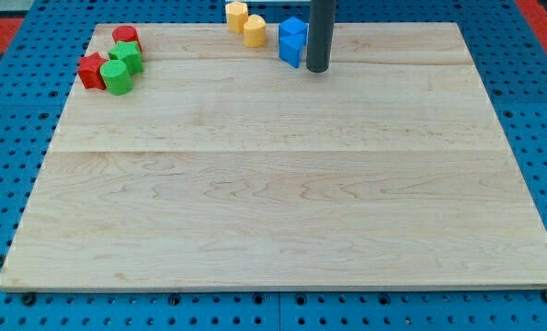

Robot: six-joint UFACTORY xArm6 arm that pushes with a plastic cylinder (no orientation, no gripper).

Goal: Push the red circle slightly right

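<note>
Bright blocks on pale wood

Red circle, red block, two green blocks, two yellow blocks, blue blocks; dark grey rod; light wooden board; blue table.

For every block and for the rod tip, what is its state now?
red circle: at the board's top-left, beside a green block
red block: touching green blocks
green blocks: clustered together
yellow blocks: side by side
blue blocks: against the rod
my tip: far from the red circle

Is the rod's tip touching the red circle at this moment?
Apart. The camera view shows my tip beside the blue blocks at the view's top, with bare board and two yellow blocks between it and the red circle far left.
</note>
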